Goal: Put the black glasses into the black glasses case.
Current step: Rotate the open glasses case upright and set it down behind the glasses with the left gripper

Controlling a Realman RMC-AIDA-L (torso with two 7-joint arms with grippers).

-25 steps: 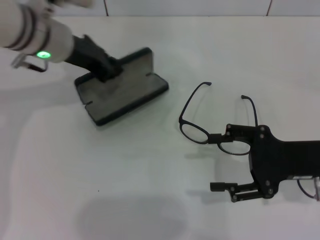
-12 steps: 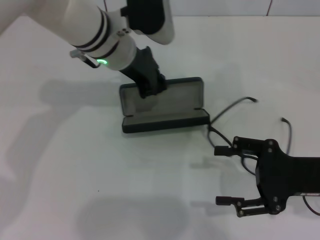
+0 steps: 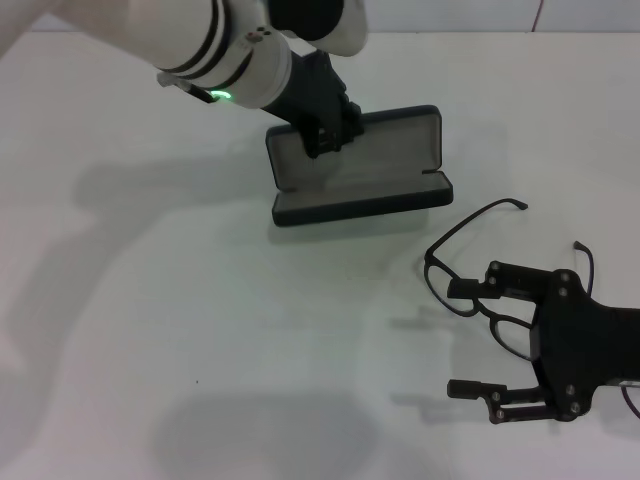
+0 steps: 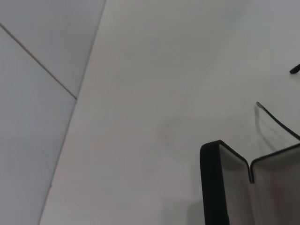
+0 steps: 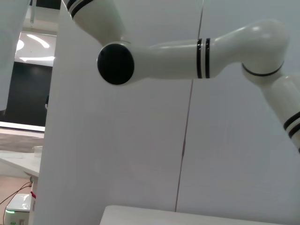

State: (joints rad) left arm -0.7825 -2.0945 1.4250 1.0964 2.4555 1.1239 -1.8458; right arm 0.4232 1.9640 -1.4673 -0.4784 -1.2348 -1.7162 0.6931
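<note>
Left end effector [image 3: 325, 135] apparently grips the open black glasses case [image 3: 357, 182]; right end effector [image 3: 468, 338] gapes wide, empty.

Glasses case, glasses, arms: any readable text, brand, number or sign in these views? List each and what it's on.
None readable.
Glasses case: stands open, grey lining showing; no lettering visible on it in the head or left wrist view.
Glasses: no markings visible on the frame.
Left end effector, on the case: only a green light on its wrist, no text.
Right end effector, by the glasses: no label visible.
Right wrist view: walls, arm and part of a room, no text.
</note>
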